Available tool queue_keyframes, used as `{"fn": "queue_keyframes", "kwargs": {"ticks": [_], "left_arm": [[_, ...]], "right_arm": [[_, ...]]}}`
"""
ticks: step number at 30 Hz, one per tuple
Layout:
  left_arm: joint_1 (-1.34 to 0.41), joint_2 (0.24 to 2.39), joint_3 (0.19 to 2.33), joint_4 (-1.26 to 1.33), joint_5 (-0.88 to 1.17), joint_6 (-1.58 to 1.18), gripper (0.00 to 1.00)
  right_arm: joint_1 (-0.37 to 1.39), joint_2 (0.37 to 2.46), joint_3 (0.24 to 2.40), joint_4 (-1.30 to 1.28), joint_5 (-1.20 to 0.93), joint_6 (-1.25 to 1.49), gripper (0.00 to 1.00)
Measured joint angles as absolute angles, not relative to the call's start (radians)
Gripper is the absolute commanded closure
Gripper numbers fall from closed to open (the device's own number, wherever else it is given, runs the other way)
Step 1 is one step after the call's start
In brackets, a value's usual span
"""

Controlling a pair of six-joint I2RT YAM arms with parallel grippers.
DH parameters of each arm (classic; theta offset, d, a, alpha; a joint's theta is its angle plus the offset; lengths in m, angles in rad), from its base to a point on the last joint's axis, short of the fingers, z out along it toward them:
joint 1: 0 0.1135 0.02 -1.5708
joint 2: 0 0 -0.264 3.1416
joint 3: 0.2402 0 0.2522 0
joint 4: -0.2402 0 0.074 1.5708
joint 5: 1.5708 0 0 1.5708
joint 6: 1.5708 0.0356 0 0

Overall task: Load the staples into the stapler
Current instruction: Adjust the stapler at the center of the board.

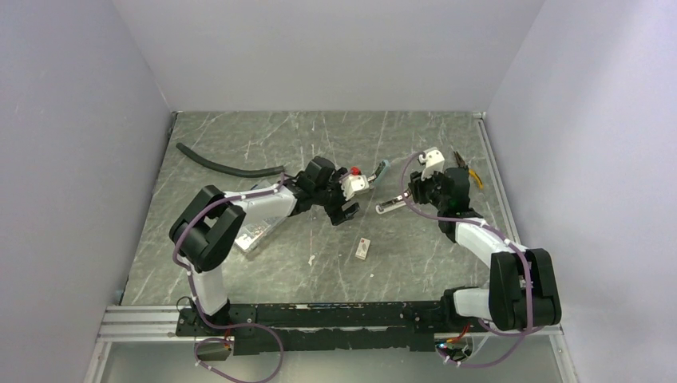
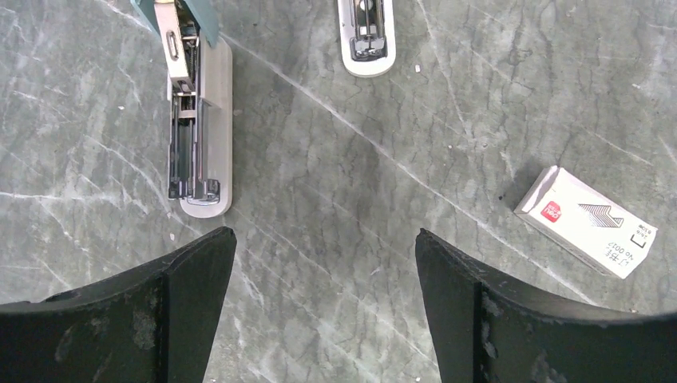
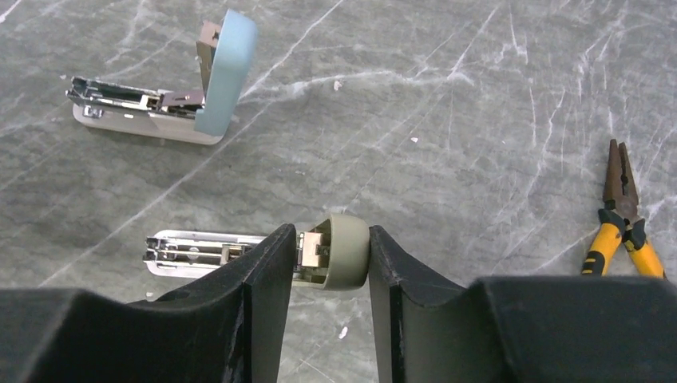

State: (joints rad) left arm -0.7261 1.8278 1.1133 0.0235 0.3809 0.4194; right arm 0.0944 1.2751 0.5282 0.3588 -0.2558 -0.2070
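Observation:
The staples, a small white box with a red mark [image 2: 587,220], lie flat on the table [image 1: 363,249], right of my left gripper [image 2: 323,233]. That gripper hangs open over bare table with nothing between its fingers. A blue-lidded stapler [image 2: 199,136] lies opened with its lid raised [image 3: 227,72]. A second, grey stapler [image 3: 199,254] lies with its metal channel exposed. My right gripper [image 3: 330,229] is opening around its upturned olive-grey lid [image 3: 345,249], one finger on each side. In the top view that gripper [image 1: 409,195] is at the stapler's right end [image 1: 389,207].
Yellow-handled pliers [image 3: 621,215] lie at the far right near the table's edge [image 1: 471,171]. A black hose [image 1: 227,166] curves across the back left. A clear plastic case [image 1: 255,235] sits beside the left arm. Walls close in three sides.

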Motion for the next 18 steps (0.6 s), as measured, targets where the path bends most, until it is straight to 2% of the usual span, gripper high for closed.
{"fn": "queue_keyframes", "kwargs": {"ticks": [9,18], "left_arm": [[-0.714,1.827,1.064,0.048,0.394,0.396,0.13],[-0.698,1.808,1.015,0.071,0.382,0.397,0.13]], "right_arm": [[0.094,1.275,0.502,0.367,-0.271,-0.255,0.37],[0.093,1.222,0.511,0.345,-0.243,-0.274,0.12]]}}
